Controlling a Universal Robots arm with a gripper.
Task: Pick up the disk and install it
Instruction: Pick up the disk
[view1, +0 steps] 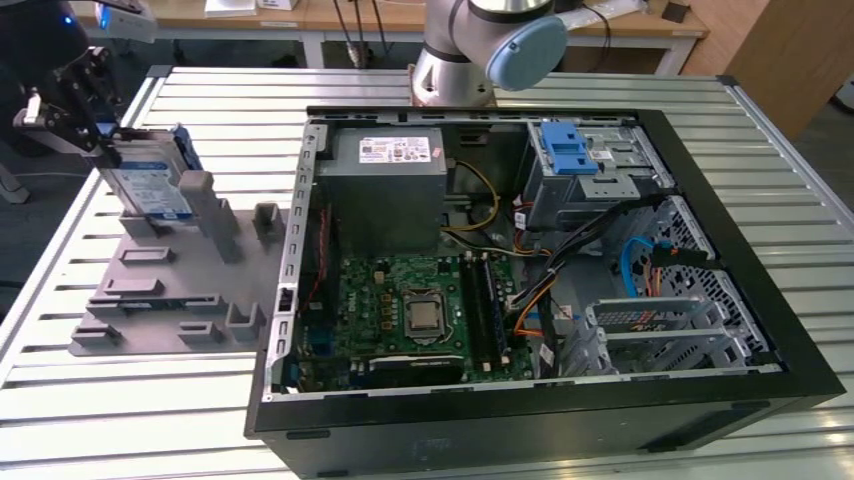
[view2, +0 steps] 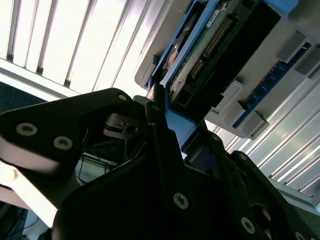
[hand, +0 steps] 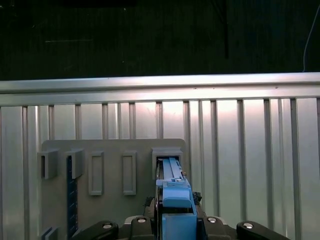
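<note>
Second wrist view: fingers (view2: 159, 125) are pinching the disk (view2: 210, 55) by its blue-railed edge. It's standing on edge at the grey holder (view1: 160, 290) on the bench (view1: 134, 420), well apart from the computer case (view1: 534, 430). Looks like the pick-up step is happening, and I'm guessing the next move is calling for a straight pull clear of the slot.

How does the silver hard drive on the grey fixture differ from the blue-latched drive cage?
The silver-grey, blue-railed hard drive stands on edge in the grey fixture plate; the grey metal drive cage with a blue latch sits inside the black computer case. The drive is a thin slab, the cage a boxy frame. The end effector is at the drive, not the cage. Both pair grey metal with blue plastic.
</note>
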